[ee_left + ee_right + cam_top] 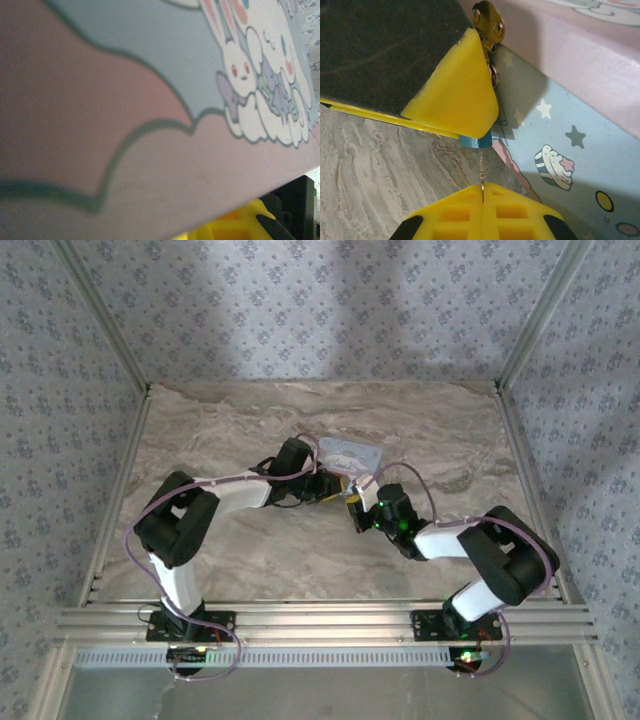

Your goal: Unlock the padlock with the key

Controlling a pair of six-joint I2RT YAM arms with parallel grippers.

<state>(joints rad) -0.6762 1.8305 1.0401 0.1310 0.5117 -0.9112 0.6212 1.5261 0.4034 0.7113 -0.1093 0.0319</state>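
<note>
Both right gripper (482, 192) jaws pinch the key (481, 170); we twist gently, in line with the padlock (476, 141); left gripper (340, 490) jaws unreadable.

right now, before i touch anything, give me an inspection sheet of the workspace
surface: marble-pattern table, flat.
job's things: padlock, dark blue, below the brass hasp, mostly hidden by a yellow finger; key, thin blade running up to the padlock's underside.
clutter: pastel cartoon box carrying the hasp; nothing else seen.
grippers: right gripper shut on the key; left gripper at the padlock against the box, open or shut cannot be told.
cables: purple cables looped along both arms.
surroundings: patterned walls, aluminium frame.
</note>
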